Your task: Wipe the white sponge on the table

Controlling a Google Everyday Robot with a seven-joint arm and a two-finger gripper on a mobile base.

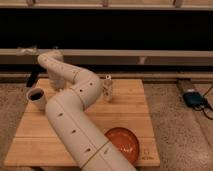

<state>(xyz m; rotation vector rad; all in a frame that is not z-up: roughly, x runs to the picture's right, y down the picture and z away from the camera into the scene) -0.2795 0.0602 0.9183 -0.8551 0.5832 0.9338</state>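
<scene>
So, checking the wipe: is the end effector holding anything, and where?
Cannot be told: the end effector is shut, low over the table near the cup, its grasp hidden.

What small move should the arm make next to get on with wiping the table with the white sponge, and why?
Probably lower the gripper toward the table. The gripper is shut over the table at its far left part, beside the cup, while the sponge may be hidden in its grasp.
</scene>
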